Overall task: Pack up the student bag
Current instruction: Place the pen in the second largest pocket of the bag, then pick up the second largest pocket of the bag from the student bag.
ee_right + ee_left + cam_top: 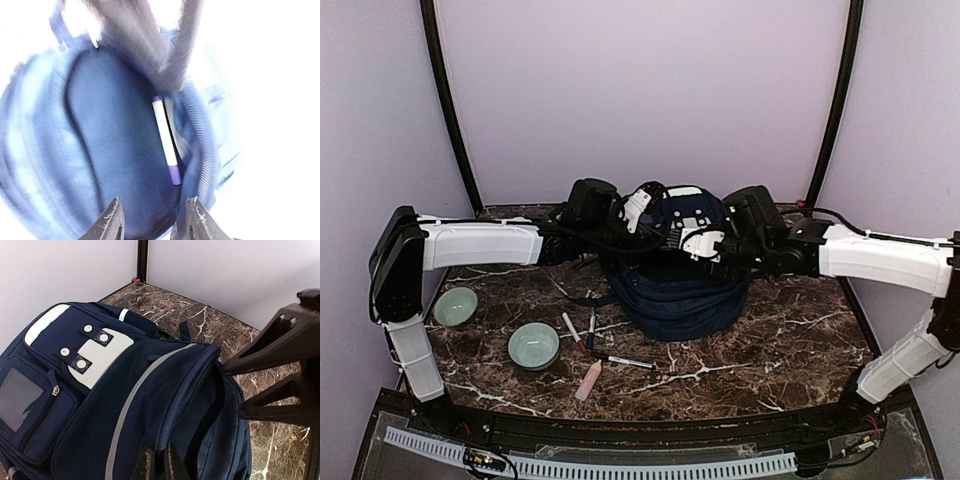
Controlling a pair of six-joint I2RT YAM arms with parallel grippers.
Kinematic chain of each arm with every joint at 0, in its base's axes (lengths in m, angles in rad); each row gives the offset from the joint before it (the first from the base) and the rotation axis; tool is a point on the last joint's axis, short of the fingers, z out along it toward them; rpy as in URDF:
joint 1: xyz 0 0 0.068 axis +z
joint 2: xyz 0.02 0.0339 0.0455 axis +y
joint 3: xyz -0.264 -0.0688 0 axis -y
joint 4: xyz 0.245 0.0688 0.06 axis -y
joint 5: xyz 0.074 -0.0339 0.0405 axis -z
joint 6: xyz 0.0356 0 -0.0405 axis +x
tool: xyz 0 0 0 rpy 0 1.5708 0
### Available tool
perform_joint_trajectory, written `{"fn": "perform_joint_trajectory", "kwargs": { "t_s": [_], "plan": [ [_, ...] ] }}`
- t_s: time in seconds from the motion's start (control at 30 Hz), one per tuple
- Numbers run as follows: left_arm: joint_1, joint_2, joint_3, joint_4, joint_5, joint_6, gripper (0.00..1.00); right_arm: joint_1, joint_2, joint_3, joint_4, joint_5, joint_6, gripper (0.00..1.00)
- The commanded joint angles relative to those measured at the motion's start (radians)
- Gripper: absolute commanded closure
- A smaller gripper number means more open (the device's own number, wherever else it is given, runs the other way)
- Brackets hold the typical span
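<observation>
The student bag (680, 295) is a navy-blue backpack standing at the back middle of the marble table, with its main compartment open at the top. My left gripper (159, 465) is shut on the fabric edge of the bag's opening (180, 390) and holds it up. My right gripper (154, 220) hangs open over the opening, with nothing between its fingers. A white marker with a purple cap (165, 140) lies loose inside the compartment, below the right fingers. In the left wrist view, the right gripper's black fingers (280, 355) stand spread at the bag's rim.
Two pale green bowls (455, 305) (533, 345) sit at the left. In front of the bag lie loose markers (572, 330) (591, 328) (630, 362) and a pinkish tube (588, 380). White walls and black frame posts (450, 110) close in the back.
</observation>
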Motion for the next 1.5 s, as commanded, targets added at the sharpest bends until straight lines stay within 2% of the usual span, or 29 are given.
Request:
{"fn": "perform_joint_trajectory", "kwargs": {
  "t_s": [0.0, 0.17, 0.27, 0.4, 0.57, 0.7, 0.77, 0.93, 1.0, 1.07, 1.13, 1.17, 1.3, 1.37, 1.47],
  "plan": [
    [0.002, -0.073, 0.004, 0.071, 0.015, -0.013, 1.00, -0.044, -0.080, 0.032, -0.205, -0.249, 0.195, 0.58],
    [0.002, -0.068, 0.001, 0.070, 0.016, -0.011, 1.00, -0.136, -0.072, 0.092, -0.162, -0.279, 0.251, 0.59],
    [0.002, -0.068, 0.000, 0.071, 0.023, -0.013, 1.00, -0.182, -0.014, 0.180, -0.191, -0.343, 0.256, 0.55],
    [0.002, -0.072, -0.004, 0.075, 0.037, -0.013, 1.00, -0.201, 0.043, 0.213, -0.151, -0.389, 0.236, 0.50],
    [0.002, -0.080, -0.009, 0.079, 0.041, -0.012, 1.00, -0.208, 0.128, 0.274, -0.174, -0.482, 0.234, 0.49],
    [0.002, -0.089, -0.014, 0.084, 0.035, -0.003, 1.00, -0.209, 0.182, 0.293, -0.167, -0.495, 0.236, 0.50],
    [0.002, -0.095, -0.019, 0.087, 0.031, 0.001, 1.00, -0.209, 0.198, 0.299, -0.162, -0.488, 0.239, 0.55],
    [0.002, -0.103, -0.029, 0.097, 0.021, 0.004, 1.00, -0.223, 0.204, 0.291, -0.108, -0.441, 0.269, 0.85],
    [0.002, -0.105, -0.025, 0.085, 0.011, 0.005, 1.00, -0.242, 0.197, 0.280, -0.086, -0.450, 0.276, 0.91],
    [0.002, -0.110, 0.013, 0.020, -0.003, 0.014, 0.90, -0.257, 0.190, 0.274, -0.075, -0.467, 0.286, 0.96],
    [0.002, -0.132, 0.036, -0.059, -0.014, 0.020, 0.70, -0.266, 0.179, 0.264, -0.061, -0.474, 0.299, 1.00],
    [0.001, -0.153, 0.032, -0.097, -0.017, 0.025, 0.63, -0.269, 0.172, 0.253, -0.049, -0.477, 0.306, 1.00],
    [-0.001, -0.286, -0.062, -0.219, -0.074, 0.056, 0.43, -0.271, 0.150, 0.215, -0.014, -0.487, 0.315, 1.00],
    [-0.002, -0.355, -0.115, -0.286, -0.080, 0.092, 0.41, -0.270, 0.145, 0.206, -0.011, -0.487, 0.318, 1.00],
    [-0.008, -0.427, -0.168, -0.435, -0.023, 0.154, 0.44, -0.271, 0.144, 0.208, -0.011, -0.485, 0.324, 1.00]
  ]
}}
